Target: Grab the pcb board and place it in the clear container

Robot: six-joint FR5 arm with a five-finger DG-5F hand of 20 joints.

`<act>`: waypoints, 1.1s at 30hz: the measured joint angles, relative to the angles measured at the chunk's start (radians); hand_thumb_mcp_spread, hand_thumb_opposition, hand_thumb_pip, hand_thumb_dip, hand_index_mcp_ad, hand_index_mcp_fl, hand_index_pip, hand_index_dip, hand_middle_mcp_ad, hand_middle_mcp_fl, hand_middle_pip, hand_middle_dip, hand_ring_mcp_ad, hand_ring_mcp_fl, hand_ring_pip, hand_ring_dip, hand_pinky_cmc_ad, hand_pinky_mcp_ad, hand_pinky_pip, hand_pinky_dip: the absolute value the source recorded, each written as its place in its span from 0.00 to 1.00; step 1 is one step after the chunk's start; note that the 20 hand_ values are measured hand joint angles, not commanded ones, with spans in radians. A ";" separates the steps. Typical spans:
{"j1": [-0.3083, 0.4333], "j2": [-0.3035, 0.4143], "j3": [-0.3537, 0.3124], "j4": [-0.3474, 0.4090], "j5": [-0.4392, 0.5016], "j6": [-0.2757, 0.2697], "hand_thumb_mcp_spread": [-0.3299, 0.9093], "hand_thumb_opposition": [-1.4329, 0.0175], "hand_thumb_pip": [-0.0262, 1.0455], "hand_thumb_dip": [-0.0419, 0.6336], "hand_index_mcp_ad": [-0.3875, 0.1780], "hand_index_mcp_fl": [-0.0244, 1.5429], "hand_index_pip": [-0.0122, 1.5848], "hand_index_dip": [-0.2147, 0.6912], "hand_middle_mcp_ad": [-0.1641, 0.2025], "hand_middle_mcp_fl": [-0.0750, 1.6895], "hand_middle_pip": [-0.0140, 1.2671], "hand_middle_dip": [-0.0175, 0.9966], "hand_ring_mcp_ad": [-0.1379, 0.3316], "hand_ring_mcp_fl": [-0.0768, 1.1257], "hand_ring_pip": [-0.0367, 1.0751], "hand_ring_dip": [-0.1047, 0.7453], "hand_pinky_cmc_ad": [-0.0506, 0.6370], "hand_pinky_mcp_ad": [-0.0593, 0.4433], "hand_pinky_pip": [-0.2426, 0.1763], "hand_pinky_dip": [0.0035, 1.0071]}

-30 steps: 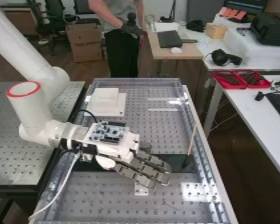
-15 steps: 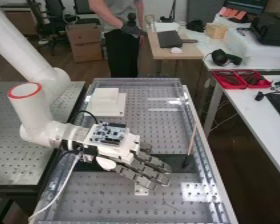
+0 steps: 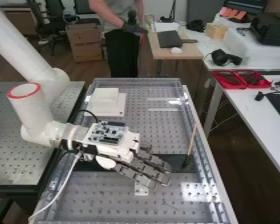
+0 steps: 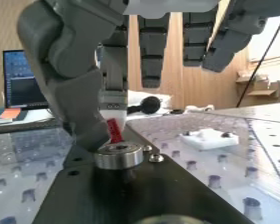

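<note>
The hand point(image 3: 142, 168) is held low over the near half of the bench in the high view, its fingers straight and side by side. A circuit board point(image 3: 107, 132) sits on the hand's white back. In the wrist view the hand point(image 4: 152, 52) has straight fingers, with the thumb reaching down beside a round metal piece point(image 4: 119, 155) on a black plate point(image 4: 134, 192). A thin red piece point(image 4: 114, 130) stands just past the thumb's tip; whether they touch, I cannot tell. Clear walls point(image 3: 139, 81) edge the perforated bench; I cannot tell if they are the container.
Behind the hand, a white stepped block point(image 3: 107, 102) stands near the bench's far left. A thin stick point(image 3: 191, 142) leans by the right rail. Low on the perforated surface lies a white bracket point(image 4: 210, 139). Red trays point(image 3: 241, 79) rest on the side table.
</note>
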 joint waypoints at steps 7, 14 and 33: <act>0.001 0.043 0.002 0.001 0.009 0.011 0.69 0.38 0.57 0.39 0.52 0.31 0.98 0.36 0.60 0.23 0.11 0.20 0.74 0.15 0.12 0.15 0.57 0.48 0.58 0.21; 0.008 0.126 -0.002 -0.003 0.004 0.014 0.69 0.38 0.57 0.39 0.52 0.31 0.97 0.36 0.60 0.23 0.11 0.20 0.74 0.15 0.12 0.15 0.58 0.48 0.59 0.20; 0.175 0.306 0.020 -0.028 -0.128 0.077 0.69 0.38 0.52 0.39 0.52 0.35 0.98 0.43 0.61 0.24 0.11 0.20 0.74 0.16 0.12 0.15 0.58 0.48 0.59 0.20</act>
